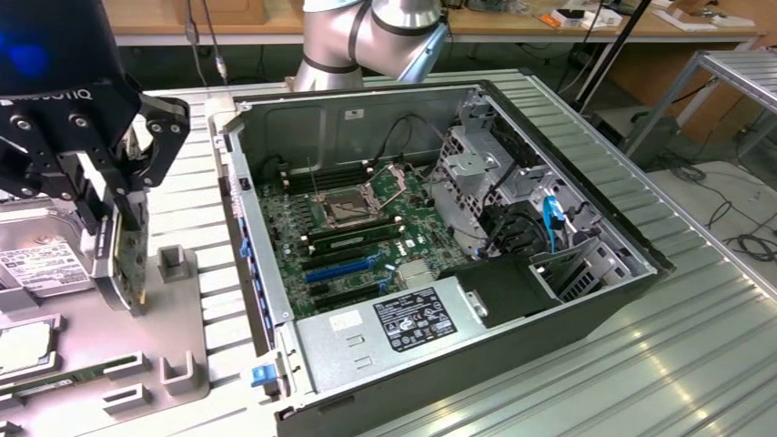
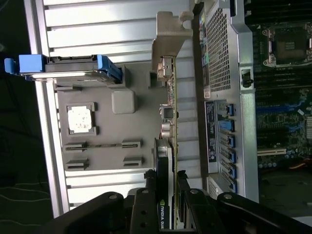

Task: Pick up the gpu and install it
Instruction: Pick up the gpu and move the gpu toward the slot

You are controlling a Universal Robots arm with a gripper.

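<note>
Wrist view, claw [image 2: 166, 179] pinching gpu [image 2: 171, 97] seen edge-on, fan face hidden, claw body cut off at frame edge

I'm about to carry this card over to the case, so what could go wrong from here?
1. The claw pinches the gpu near one end, edge-on, with most of the card sticking out past its grip; it may pivot or slip in transit.
2. The silver bracket sits at the free end and could catch the case wall that stands between the tray and the motherboard.
</note>
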